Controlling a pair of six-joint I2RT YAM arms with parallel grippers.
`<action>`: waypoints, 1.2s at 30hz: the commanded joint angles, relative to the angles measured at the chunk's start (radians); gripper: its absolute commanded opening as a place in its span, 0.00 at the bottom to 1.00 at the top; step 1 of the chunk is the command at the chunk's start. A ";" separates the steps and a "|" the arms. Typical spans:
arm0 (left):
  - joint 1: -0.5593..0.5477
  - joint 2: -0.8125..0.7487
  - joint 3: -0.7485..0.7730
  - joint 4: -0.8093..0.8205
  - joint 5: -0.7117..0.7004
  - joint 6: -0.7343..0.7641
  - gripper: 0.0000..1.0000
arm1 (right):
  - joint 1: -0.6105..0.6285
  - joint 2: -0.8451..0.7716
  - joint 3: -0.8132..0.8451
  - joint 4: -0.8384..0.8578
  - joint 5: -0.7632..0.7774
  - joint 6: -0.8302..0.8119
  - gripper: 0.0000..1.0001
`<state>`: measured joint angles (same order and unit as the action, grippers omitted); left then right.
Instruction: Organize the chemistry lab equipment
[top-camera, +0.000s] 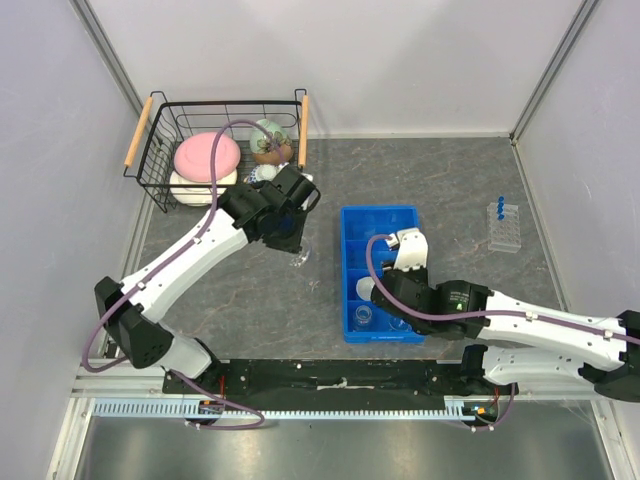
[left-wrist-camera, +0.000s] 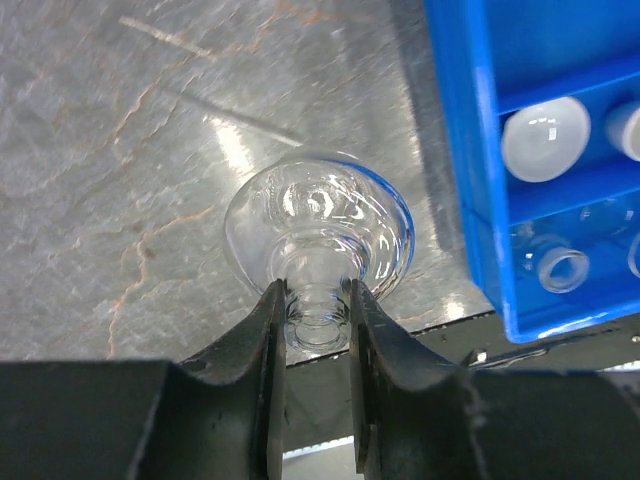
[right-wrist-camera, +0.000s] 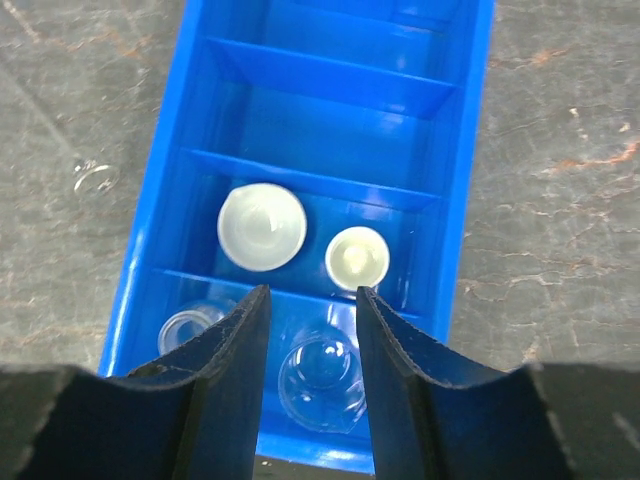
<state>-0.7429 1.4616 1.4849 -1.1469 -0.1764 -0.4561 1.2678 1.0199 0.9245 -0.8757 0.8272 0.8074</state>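
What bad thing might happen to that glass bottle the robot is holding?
The clear round glass flask is pinched only by its smooth neck in the left gripper, so it might slip and crack on the grey table. Two flasks already crowd the blue plastic tray's near compartment; glass could knock glass.

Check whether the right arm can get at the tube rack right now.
Probably yes: its end effector hangs open over the blue tray, and nothing stands between it and the rack.
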 joint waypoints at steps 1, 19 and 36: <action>-0.058 0.069 0.153 -0.017 0.003 0.051 0.02 | -0.088 -0.027 0.060 0.032 0.010 -0.088 0.48; -0.136 0.307 0.445 0.012 0.100 0.117 0.02 | -0.906 0.147 0.119 0.311 -0.338 -0.287 0.47; -0.177 0.503 0.494 0.094 0.173 0.137 0.02 | -1.168 0.111 0.040 0.334 -0.514 -0.320 0.49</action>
<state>-0.9138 1.9392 1.9400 -1.1221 -0.0319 -0.3534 0.1043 1.1614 0.9901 -0.5716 0.3515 0.4961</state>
